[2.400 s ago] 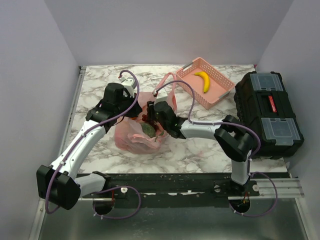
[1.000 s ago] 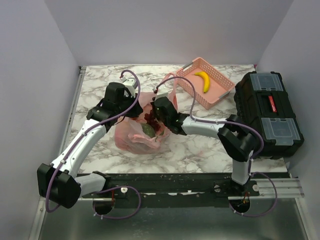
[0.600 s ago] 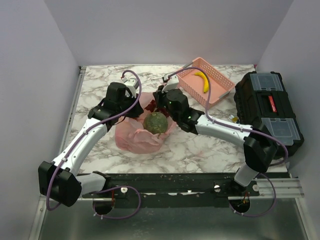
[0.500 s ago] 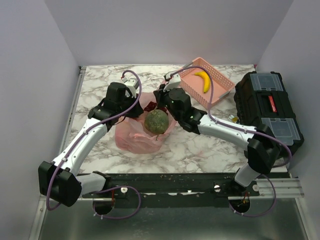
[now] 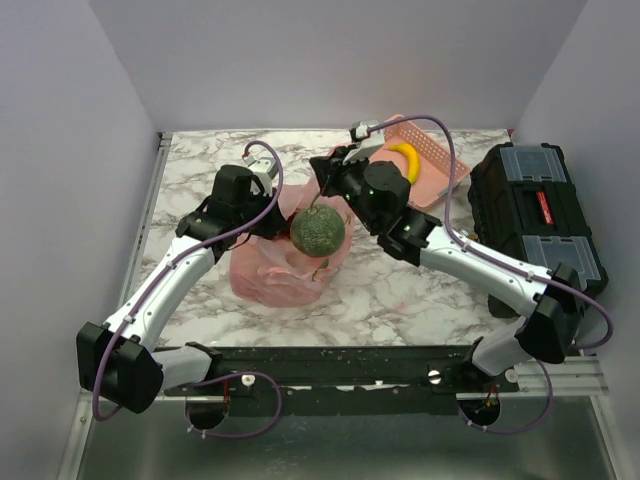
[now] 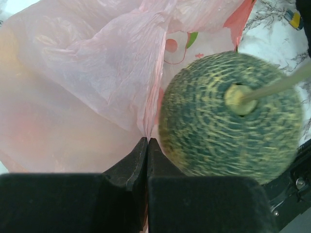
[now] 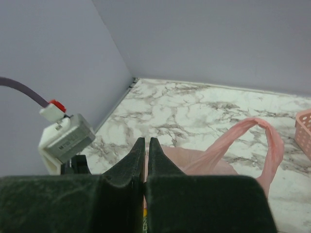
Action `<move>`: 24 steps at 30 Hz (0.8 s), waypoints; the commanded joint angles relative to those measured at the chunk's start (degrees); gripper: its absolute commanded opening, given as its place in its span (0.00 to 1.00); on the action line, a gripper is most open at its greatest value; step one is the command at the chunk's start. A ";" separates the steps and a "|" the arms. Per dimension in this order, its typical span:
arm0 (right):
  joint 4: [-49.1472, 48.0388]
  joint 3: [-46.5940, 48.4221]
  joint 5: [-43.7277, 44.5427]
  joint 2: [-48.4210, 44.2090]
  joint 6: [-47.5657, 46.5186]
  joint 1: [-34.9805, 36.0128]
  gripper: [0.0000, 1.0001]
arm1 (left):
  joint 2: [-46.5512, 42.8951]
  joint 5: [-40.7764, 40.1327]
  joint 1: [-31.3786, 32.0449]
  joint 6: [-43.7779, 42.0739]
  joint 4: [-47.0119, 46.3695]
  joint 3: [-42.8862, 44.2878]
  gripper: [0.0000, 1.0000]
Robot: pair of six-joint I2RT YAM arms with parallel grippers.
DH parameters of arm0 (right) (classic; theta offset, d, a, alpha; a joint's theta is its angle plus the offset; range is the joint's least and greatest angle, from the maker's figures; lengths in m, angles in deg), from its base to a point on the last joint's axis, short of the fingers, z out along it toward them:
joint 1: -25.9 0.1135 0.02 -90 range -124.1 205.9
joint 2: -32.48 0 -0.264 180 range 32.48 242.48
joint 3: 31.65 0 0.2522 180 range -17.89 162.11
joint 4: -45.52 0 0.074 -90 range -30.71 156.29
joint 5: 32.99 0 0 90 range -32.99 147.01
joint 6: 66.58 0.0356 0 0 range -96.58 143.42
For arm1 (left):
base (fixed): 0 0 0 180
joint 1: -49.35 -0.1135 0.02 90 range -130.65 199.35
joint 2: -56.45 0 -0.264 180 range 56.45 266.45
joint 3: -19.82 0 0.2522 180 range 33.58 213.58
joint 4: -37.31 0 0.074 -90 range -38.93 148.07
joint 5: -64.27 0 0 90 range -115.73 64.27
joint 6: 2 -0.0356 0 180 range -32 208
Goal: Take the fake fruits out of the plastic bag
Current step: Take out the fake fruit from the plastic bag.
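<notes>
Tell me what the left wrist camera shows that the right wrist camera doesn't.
Left wrist only: the green melon hanging by its stem beside the left tool, which is shut on the plastic bag. Right wrist only: the bag's loop handle, a basket corner and the shut right tool. Both: pink bag film and marble table.
</notes>
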 commanded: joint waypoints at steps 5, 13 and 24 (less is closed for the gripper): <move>1.29 8.17 1.83 -1.84 -0.88 -0.13 0.01 | -0.15 0.75 0.32 -0.50 0.07 1.50 0.00; 1.53 8.59 10.77 -5.94 -7.14 -0.13 0.01 | -1.20 -0.39 0.42 -1.01 0.33 1.53 0.00; -2.53 -2.05 26.60 -16.05 -14.98 -4.48 0.01 | -0.97 -0.10 0.39 -1.02 0.43 1.71 0.00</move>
